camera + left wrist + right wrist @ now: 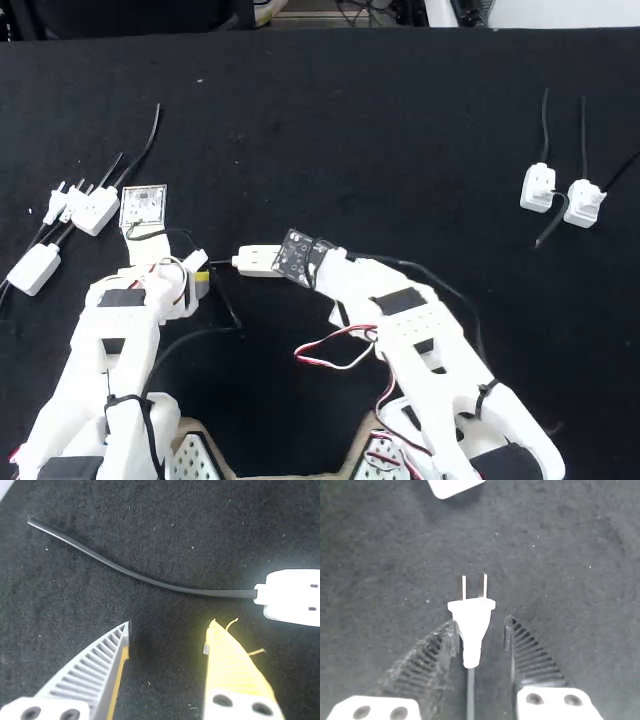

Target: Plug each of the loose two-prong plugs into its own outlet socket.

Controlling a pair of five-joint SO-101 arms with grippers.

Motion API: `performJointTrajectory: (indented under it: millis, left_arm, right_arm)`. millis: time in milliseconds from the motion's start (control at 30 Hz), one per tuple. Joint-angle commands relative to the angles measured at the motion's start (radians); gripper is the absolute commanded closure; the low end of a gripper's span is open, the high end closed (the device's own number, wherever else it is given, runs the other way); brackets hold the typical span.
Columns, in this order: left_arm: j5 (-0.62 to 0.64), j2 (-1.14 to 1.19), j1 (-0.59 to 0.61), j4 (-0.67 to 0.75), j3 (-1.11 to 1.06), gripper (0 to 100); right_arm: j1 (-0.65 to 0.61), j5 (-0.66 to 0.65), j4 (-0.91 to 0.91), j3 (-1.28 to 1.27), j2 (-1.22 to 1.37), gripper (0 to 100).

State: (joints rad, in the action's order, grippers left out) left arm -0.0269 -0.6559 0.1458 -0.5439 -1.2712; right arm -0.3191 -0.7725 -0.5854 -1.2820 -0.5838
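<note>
A white two-prong plug (471, 625) lies on the black table between my right gripper's (481, 622) open fingers, with its prongs pointing away and its cable running back under the wrist. One finger touches the plug and the other stands slightly off it. From above, the plug (256, 260) sits at the table's middle, hidden under the right arm's tip. My left gripper (169, 625) is open with nothing between its fingers. A white outlet socket (292, 596) with two slots lies just beyond its yellow finger (230, 660), and a black cable (135, 573) trails from the socket.
Several white sockets and plugs (80, 208) with black cables lie at the table's left edge beside the left arm. Two more white blocks (560, 195) with cables lie at the far right. A white block's corner (452, 486) shows ahead of the plug. Black cloth (350, 120) covers the table.
</note>
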Motion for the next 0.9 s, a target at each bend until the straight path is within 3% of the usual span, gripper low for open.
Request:
performJointTrajectory:
  millis: [0, 67, 200, 400, 600, 867]
  left_arm:
    - [0.011, -0.009, 0.012, 0.015, 0.010, 76]
    - [0.011, -0.009, 0.012, 0.015, 0.010, 76]
    - [0.011, -0.009, 0.012, 0.015, 0.010, 76]
    - [0.011, -0.009, 0.012, 0.015, 0.010, 76]
    - [0.011, -0.009, 0.012, 0.015, 0.010, 76]
    - [0.011, -0.009, 0.012, 0.015, 0.010, 76]
  right_arm:
    - [-0.025, 0.161, -0.084, 0.088, -0.019, 85.1]
    - [-0.068, 0.219, -0.175, 0.127, -0.019, 85.1]
    - [-0.117, 0.175, -0.229, 0.117, -0.019, 85.1]
    - [-0.089, 0.038, -0.069, 0.024, -0.012, 85.1]
    - [0.006, 0.015, 0.006, 0.022, -0.012, 85.1]
    - [0.015, -0.020, 0.003, 0.022, -0.012, 85.1]
